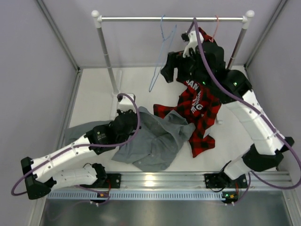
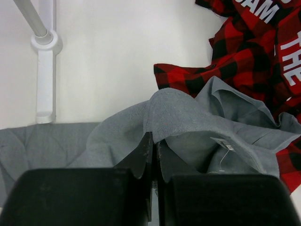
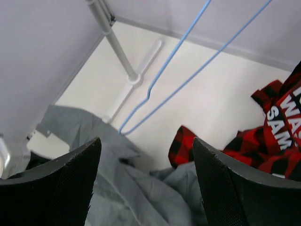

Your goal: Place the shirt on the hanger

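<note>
The grey shirt (image 1: 155,139) lies crumpled on the white table, partly over the plaid shirt. My left gripper (image 1: 133,117) is shut on a raised fold of it near the collar; in the left wrist view the gripper (image 2: 154,137) pinches the grey shirt (image 2: 202,127) between closed jaws. The light-blue hanger (image 1: 162,52) hangs from the rail. My right gripper (image 1: 170,67) is open and empty, raised beside the hanger's right side. In the right wrist view the gripper (image 3: 146,143) is spread wide, with the hanger (image 3: 188,52) ahead and the grey shirt (image 3: 141,188) below.
A red-and-black plaid shirt (image 1: 200,113) hangs from a pink hanger (image 1: 216,23) at the rail's right end and spills onto the table. The rack's left post (image 1: 107,52) and its base (image 2: 44,42) stand behind my left gripper. Grey walls enclose the table.
</note>
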`<state>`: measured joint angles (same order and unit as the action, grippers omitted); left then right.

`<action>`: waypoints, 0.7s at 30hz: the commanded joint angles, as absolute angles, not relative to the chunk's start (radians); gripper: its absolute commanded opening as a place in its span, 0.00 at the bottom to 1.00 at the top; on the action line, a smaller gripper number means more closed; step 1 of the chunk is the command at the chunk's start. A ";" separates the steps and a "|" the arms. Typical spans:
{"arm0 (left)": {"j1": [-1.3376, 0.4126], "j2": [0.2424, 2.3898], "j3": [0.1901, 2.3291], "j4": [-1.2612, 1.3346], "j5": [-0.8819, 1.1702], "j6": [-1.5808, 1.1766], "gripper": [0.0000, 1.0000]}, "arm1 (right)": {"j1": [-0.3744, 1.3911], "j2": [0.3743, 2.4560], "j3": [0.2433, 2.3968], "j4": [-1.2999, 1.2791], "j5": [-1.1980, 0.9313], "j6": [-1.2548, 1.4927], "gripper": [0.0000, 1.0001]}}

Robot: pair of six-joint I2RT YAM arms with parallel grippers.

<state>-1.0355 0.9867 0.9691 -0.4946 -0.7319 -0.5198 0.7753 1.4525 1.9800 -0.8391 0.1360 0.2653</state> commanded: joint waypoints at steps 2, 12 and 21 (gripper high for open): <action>-1.035 0.956 0.970 -0.502 -0.753 -0.586 0.00 | 0.750 1.664 2.192 -0.893 0.196 0.310 0.76; -1.035 0.980 0.919 -0.502 -0.739 -0.601 0.00 | 0.735 1.934 2.405 -0.808 0.418 0.267 0.74; -1.034 0.974 0.899 -0.500 -0.742 -0.603 0.00 | 0.704 1.789 2.112 -0.772 0.396 0.253 0.44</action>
<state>-1.0348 0.9779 0.9028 -0.5034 -0.7303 -0.5861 0.7265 1.8771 2.1368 -0.8188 0.3988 0.2691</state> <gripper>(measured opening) 0.025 0.462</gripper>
